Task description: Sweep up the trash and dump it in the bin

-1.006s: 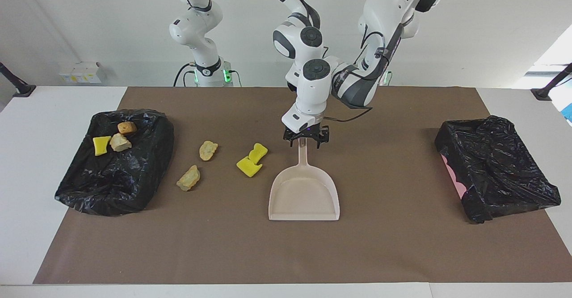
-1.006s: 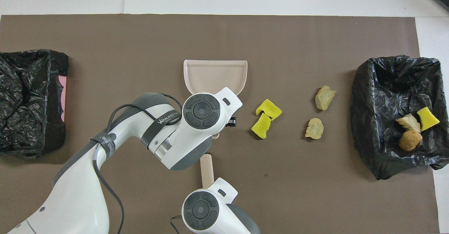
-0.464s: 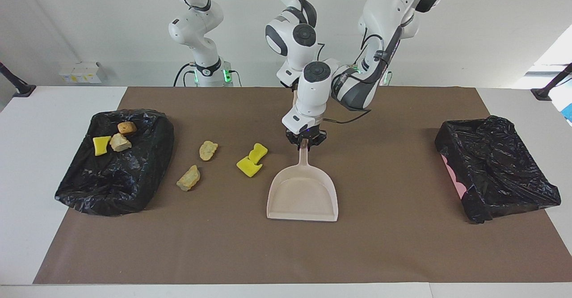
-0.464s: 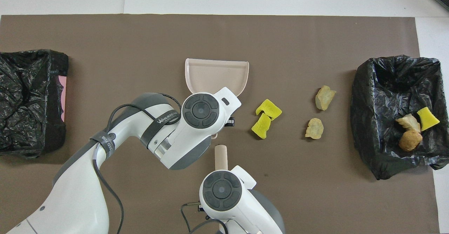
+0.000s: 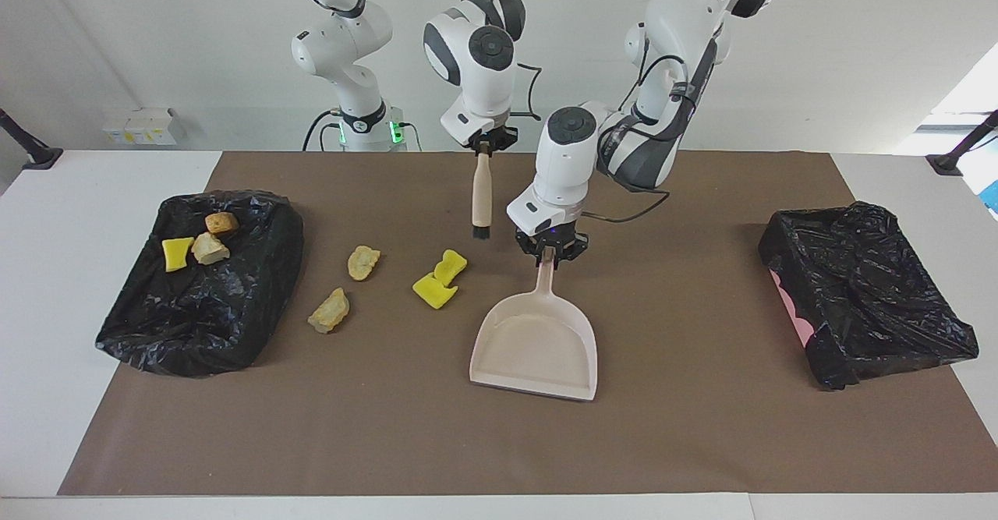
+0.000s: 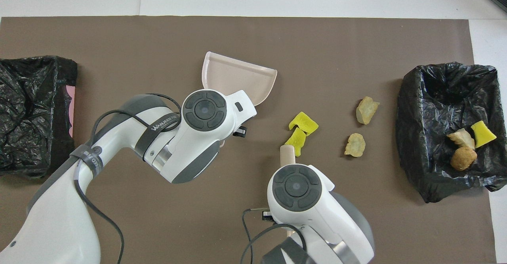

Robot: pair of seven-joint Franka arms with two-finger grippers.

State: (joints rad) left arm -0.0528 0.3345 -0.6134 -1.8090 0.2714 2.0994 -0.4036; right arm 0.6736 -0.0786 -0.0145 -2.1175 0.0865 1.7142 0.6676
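Left end effector (image 5: 550, 253): closed on the handle tip of the dustpan (image 5: 536, 347), whose mouth rests on the desk (image 5: 702, 442), skewed.
Right end effector (image 5: 485, 143): closed on the top of the brush (image 5: 482, 196), which hangs bristles down in the air, nearer the robots than the dustpan.
Trash: two yellow chunks (image 5: 439, 278) lie just beside the dustpan, toward the right arm's end; two tan lumps (image 5: 344, 286) lie between those and the full bin (image 5: 204, 282), which holds three more scraps (image 5: 195, 243). A second bin (image 5: 861, 302) sits at the left arm's end.
Risk: the pan's mouth points away from the chunks, so a brush stroke could push them past its lip or scatter them.
Risk: a grip at the handle's very tip may let the pan swivel or tip when lifted loaded.
Hidden: from overhead, both wrists cover their fingers, the pan's handle and most of the brush.
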